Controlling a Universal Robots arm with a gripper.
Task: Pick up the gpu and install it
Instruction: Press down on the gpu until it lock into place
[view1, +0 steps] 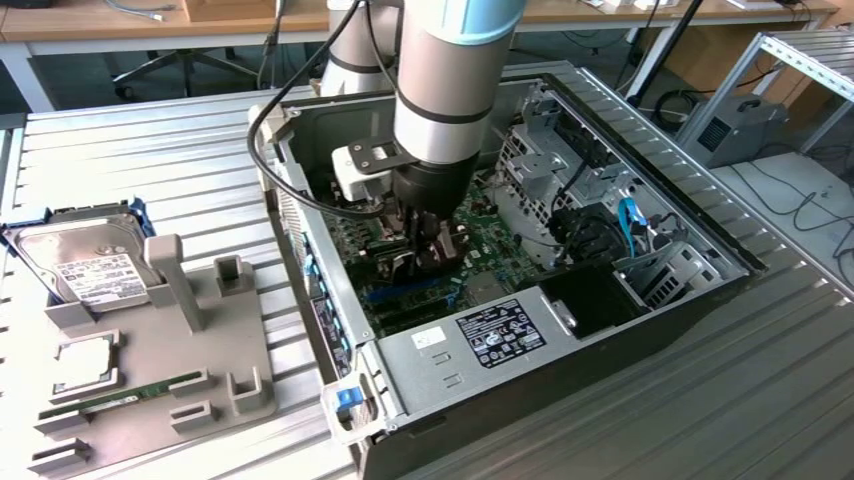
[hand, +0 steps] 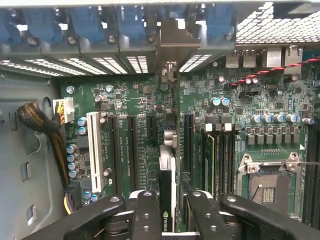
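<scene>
Tool (hand: 167, 215) clamped on the gpu (hand: 166, 200), card held on edge between the fingers (hand: 146, 212), low inside the open PC case (view1: 641, 180) over the motherboard (hand: 240, 125). In the wrist view the card edge runs along a black expansion slot (hand: 150, 130), bracket end toward the rear slot covers (hand: 90, 25). Best done by keeping the card upright, edge parallel to the slot, pressing straight down, no twisting. Hard drive (view1: 87, 265) sits in the holder on the table (view1: 160, 140).

gpu (hand: 166, 190) in claw (hand: 169, 212), inside pc case (view1: 441, 370), over mobo (hand: 150, 100).
</scene>
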